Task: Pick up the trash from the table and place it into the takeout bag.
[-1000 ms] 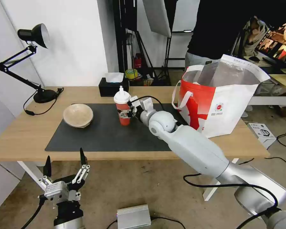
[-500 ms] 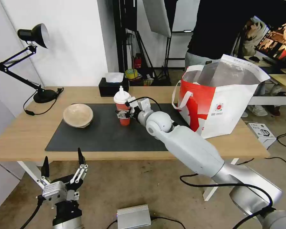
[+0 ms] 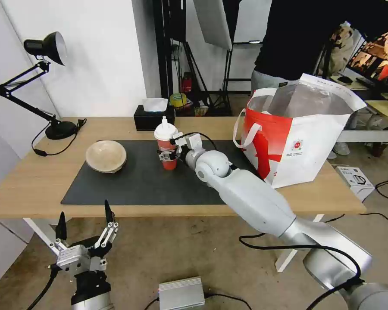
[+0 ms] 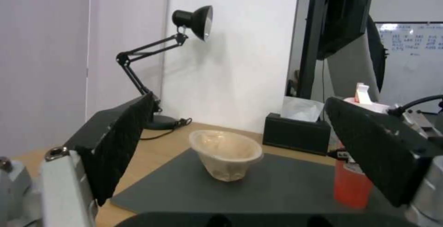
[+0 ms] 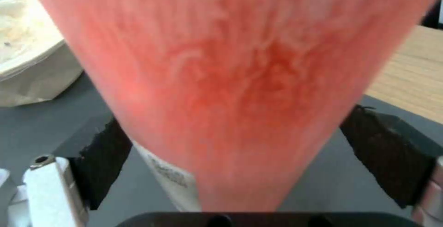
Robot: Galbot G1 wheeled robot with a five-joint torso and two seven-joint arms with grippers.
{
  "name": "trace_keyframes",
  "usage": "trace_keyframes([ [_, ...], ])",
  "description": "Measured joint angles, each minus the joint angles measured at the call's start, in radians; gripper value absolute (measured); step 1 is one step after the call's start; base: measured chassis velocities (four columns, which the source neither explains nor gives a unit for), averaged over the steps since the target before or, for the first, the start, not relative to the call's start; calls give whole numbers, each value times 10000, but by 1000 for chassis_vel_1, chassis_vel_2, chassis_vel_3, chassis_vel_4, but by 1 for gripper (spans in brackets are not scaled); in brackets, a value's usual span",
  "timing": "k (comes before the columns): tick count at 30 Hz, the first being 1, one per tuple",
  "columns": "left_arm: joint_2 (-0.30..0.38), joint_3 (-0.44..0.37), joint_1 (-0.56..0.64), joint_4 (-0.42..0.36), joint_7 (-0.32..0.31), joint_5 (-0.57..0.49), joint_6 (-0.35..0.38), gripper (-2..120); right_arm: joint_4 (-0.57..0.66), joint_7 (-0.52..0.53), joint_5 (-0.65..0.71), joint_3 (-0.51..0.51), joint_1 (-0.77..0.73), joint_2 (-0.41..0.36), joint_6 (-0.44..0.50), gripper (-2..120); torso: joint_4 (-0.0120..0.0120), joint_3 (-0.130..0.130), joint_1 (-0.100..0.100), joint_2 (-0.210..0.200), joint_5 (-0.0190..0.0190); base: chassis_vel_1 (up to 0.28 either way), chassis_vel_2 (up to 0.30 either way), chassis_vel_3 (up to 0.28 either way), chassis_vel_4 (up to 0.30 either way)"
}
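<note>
Here the right claw (image 3: 167,153) reaches across the long light-wood tabletop (image 3: 26,181) and has its two black pads (image 5: 387,157) on either side of the red drink cup with a white lid (image 3: 165,144). From the right wrist view the pads flank the cup's lower, narrow part, with a sliver of dark mat visible between pad and cup wall on both sides, so I cannot tell whether they are pressing it yet. The cup stands upright on the large dark grey rectangular mat (image 3: 133,185), long axis vertical, lid and spout at the top, taper pointing down.

The cup sits near the mat's far edge, just in front of the black tissue box (image 3: 153,118). To its left, well apart on the same mat, the beige paper-like bowl (image 3: 106,156) rests mouth up near the mat's left edge. The mat's near half is bare, and a strip of open wood runs along the tabletop's front edge.

To the right, the large red-and-white takeout bag with silver foil lining (image 3: 301,142) stands upright near the tabletop's right end, mouth open upward, white loop handle (image 3: 242,129) hanging toward the cup. The black desk lamp (image 3: 39,86) stands at the far left corner.

The left claw (image 3: 84,219) is held in front of the tabletop's front edge, above table height, fingers spread wide and pointing up, holding nothing.
</note>
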Motion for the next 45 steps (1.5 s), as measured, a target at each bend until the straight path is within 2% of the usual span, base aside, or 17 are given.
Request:
trace_keyframes([
  [1, 0, 13, 2, 4, 4, 2, 0, 100, -16, 0, -11, 0, 0, 10, 2, 92, 0, 0, 0, 0, 0, 0, 0, 0, 0],
  [6, 0, 21, 34, 5, 9, 12, -2, 100, -9, -3, -4, 0, 0, 4, 14, 80, 0, 0, 0, -1, 0, 0, 0, 0, 0],
  [10, -1, -7, 67, -44, 11, 15, -13, 100, 221, -9, 29, 0, -52, -91, 27, 62, -1, 1, 0, 0, 1, 0, 0, 0, 0],
  [11, -1, -7, 67, -44, 11, 15, -13, 100, 221, -9, 29, 0, -52, -91, 27, 62, -1, 1, 0, 0, 1, 0, 0, 0, 0],
  [14, -1, -9, 86, -73, 11, 20, -23, 100, 703, 61, 206, -5, -123, -243, 23, 46, 0, 0, 0, 0, 1, 0, 0, 0, 0],
  [16, 1, -12, 87, -81, 12, 20, -24, 100, 824, 81, 255, -11, -130, -295, 18, 43, -1, 0, 0, 0, 1, 0, 0, 0, 0],
  [20, 6, -14, 84, -81, 20, 23, -24, 100, 1173, 153, 385, -28, -159, -484, -3, 25, -1, 0, 0, -1, 1, 0, 0, 0, 0],
  [21, 6, -14, 84, -81, 20, 23, -24, 100, 1173, 153, 385, -28, -159, -484, -3, 25, -1, 0, 0, -1, 1, 0, 0, 0, 0],
  [25, 8, -13, 82, -74, 24, 46, -26, 100, 1775, 203, 471, 14, -230, -846, -40, 11, 0, 0, -1, 0, 2, 0, 0, 0, 0],
  [29, 5, -16, 73, -66, 31, 83, -33, 100, 2398, 229, 533, 202, -237, -1215, -89, 6, 0, 0, 0, -1, 2, 0, 0, 0, 0],
  [37, 9, -10, 95, -95, 38, 96, -36, 100, 3645, 620, 1070, 640, -168, -1947, -514, 6, -1, 0, -1, 0, 2, 0, 0, 0, 0],
  [39, 24, -6, 105, -140, 51, 98, -37, 100, 4368, 914, 1407, 882, -152, -2456, -731, 6, -1, 0, -1, 0, 3, 0, 0, 0, 0],
  [45, 40, 33, 105, -175, 91, 99, -37, 100, 5355, 1237, 1916, 1215, -224, -3217, -847, 6, -1, 0, -1, -1, 3, 0, 0, 0, 0],
])
